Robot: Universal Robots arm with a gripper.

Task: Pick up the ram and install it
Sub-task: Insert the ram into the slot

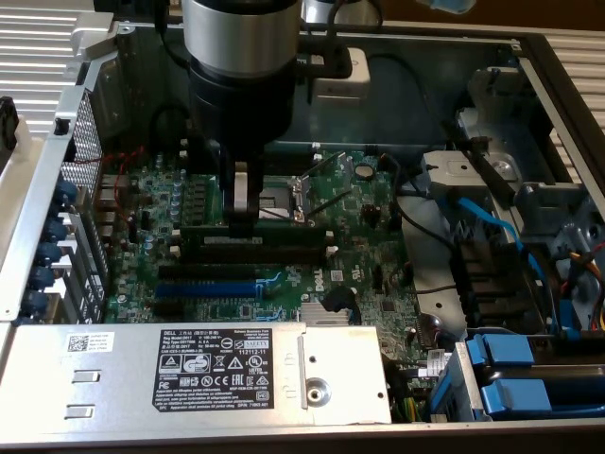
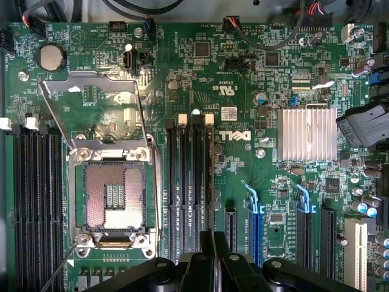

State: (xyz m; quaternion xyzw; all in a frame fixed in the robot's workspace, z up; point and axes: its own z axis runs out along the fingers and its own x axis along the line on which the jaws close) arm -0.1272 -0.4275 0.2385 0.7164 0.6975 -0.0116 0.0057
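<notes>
Jaws narrow, pinched on the top edge of the ram (image 1: 293, 235), as best I can judge. The gripper (image 1: 244, 219) comes straight down on it about mid-length, a touch toward the exterior view's left end.

- Ram stands on edge, directly under the jaws. Its long axis runs end to end along the slot bank, square to the closing direction.
- In the wrist view the gripper (image 2: 213, 255) lines up with the outermost of the memory slots (image 2: 183, 182), the one farthest from the CPU socket (image 2: 115, 198). The stick's lower edge looks down at slot level. Can't tell if it is pressed home or if the end clips are latched.
- Socket side of the jaws: the other memory slots look bare, then the socket with its load plate flipped open. Its lever (image 1: 326, 194) sticks up close to the ram's far half. That is the tightest neighbour.
- Other side of the jaws: black slot, then the blue slot (image 1: 203, 287), all low, nothing tall close by.
- Further out that way: finned heatsink (image 1: 326, 315), then the power supply (image 1: 189, 364), well apart.
- Beyond the ram's ends: rear bracket wall off one end, cables and drive bay off the other, both well apart.
- Straight up is open apart from the arm itself.
</notes>
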